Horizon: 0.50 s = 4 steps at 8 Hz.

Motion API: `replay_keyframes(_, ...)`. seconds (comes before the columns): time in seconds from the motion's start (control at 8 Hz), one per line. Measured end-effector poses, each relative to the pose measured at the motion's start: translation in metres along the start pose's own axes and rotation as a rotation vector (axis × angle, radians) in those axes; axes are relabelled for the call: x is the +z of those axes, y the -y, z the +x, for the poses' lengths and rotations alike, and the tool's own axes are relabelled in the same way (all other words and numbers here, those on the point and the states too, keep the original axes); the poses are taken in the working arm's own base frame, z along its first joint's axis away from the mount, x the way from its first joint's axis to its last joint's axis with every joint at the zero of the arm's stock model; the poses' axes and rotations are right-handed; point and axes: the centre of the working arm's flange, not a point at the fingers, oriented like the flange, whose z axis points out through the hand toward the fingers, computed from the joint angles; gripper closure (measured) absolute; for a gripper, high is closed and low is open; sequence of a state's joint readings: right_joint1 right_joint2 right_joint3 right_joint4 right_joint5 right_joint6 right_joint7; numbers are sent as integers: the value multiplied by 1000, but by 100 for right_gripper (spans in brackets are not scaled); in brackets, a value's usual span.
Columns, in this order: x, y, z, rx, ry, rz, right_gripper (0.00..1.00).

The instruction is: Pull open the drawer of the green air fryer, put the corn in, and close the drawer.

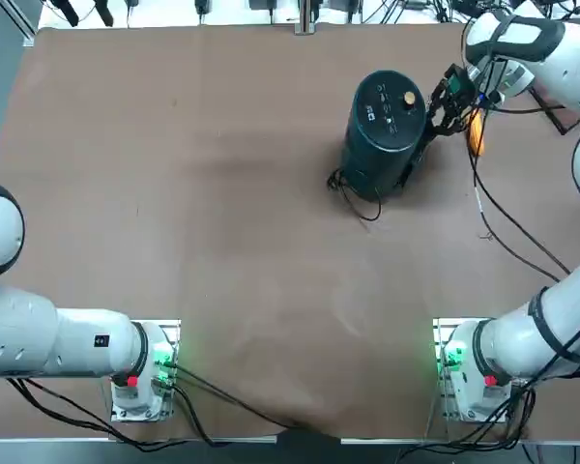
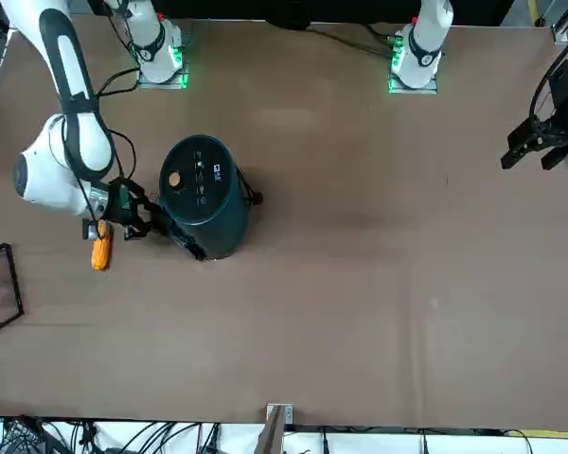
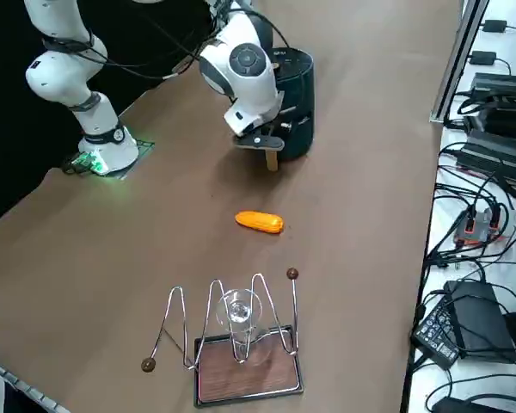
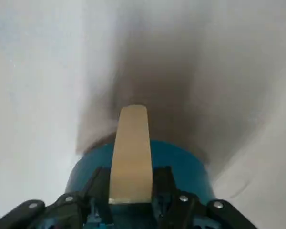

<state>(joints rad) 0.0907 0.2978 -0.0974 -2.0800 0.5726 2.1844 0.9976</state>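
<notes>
top view: the right gripper (image 1: 443, 106) is at the green air fryer (image 1: 385, 133), upper right; the corn (image 1: 476, 132) lies beside it. front view: the drawer (image 2: 201, 248) looks shut. wrist view: the fingers seem clenched on the handle (image 4: 130, 153), so pull straight out, slowly.

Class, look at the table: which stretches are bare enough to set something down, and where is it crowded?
Bare: the table between the arm bases and the green air fryer. Crowded: the fryer's side, where the right gripper meets the handle, with the corn close by.
</notes>
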Motion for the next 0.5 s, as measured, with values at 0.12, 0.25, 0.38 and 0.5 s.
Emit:
replay_keyframes(0.12,-5,-2,8,8,-9,4,52)
replay_keyframes(0.25,-9,-4,17,18,-14,10,52)
replay_keyframes(0.38,-14,-5,27,27,-18,16,52)
replay_keyframes(0.5,-19,-7,35,34,-21,22,52)
